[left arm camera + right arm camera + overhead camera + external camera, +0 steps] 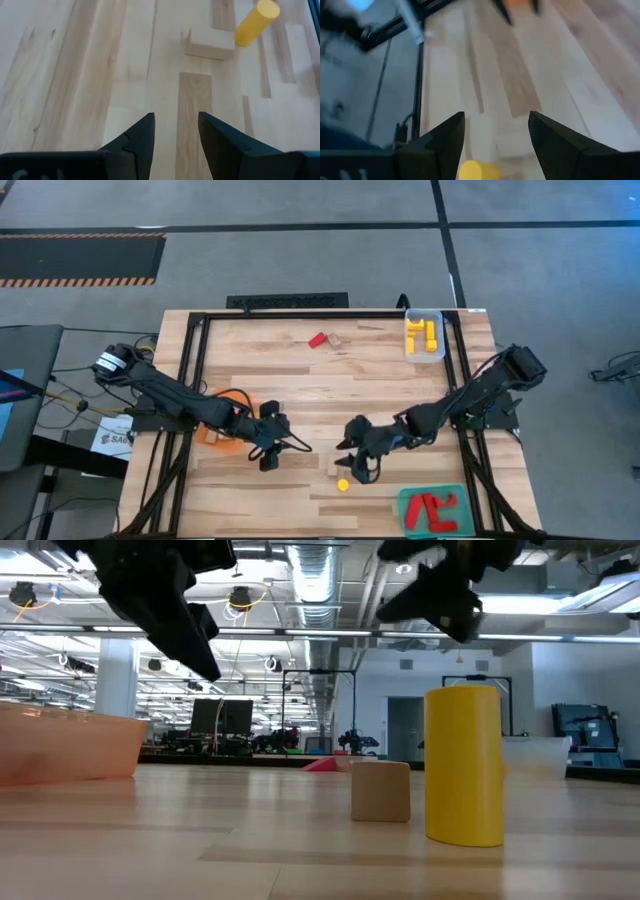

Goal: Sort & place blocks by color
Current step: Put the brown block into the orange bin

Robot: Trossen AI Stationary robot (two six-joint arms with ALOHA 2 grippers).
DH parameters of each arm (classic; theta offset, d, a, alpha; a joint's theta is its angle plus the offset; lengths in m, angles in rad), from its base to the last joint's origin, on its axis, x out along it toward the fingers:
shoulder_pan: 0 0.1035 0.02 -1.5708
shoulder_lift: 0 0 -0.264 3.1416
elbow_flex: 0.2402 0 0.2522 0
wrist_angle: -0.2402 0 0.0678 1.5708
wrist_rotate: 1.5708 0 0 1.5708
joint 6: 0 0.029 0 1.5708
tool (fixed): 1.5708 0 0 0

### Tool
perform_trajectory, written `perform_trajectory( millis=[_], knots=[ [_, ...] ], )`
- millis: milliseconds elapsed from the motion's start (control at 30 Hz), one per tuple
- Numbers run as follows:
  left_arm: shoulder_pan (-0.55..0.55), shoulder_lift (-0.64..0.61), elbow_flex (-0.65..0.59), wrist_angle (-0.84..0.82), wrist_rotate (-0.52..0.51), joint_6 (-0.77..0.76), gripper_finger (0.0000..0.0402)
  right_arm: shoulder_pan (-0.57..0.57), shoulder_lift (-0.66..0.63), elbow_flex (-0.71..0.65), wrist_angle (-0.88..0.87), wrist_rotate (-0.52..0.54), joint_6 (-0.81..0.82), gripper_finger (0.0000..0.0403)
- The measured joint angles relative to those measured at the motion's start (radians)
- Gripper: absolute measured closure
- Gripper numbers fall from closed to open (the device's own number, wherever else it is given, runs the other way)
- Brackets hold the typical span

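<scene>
The right tool is hovering above the tabletop toward the near edge, right of centre, its fingers standing apart and holding nothing. Just below it, the yellow cylinder is standing upright on the tabletop, its top showing between the two fingers in the right wrist view without touching either. A plain wooden cube is sitting just beside the cylinder, on its far side; in the low view the cube and the cylinder are standing close together but apart.

The left tool is hanging over the tabletop left of centre, its fingers partly spread and gripping nothing; it is pointing toward the cube and cylinder, which are lying well ahead of it.

Behind the left tool, by the tabletop's left edge, an orange tray is sitting partly under the arm. Near the far edge, a red block and a small wooden block are lying just beside each other. In the far right corner a clear tray is holding yellow blocks. In the near right corner a green tray is holding red blocks.
</scene>
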Motion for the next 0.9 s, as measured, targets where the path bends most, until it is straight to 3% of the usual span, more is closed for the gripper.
perform_trajectory(
  millis=[100,267,600,900],
  knots=[
    [0.0,0.004,0.0,-0.011,0.009,0.03,0.0264,0.026,0.039,0.026,0.043,-0.029,-0.249,0.0163],
    [0.0,0.003,0.0,-0.01,0.024,0.036,0.0264,0.028,0.075,0.147,-0.05,-0.084,-0.666,0.0163],
    [0.0,0.003,0.0,-0.012,0.059,-0.05,0.0264,-0.09,0.078,0.363,-0.528,-0.212,-1.127,0.0163],
    [0.0,0.002,0.0,-0.053,0.056,-0.213,0.0264,-0.185,0.125,0.366,-0.645,-0.319,-1.46,0.0163]
  ],
)
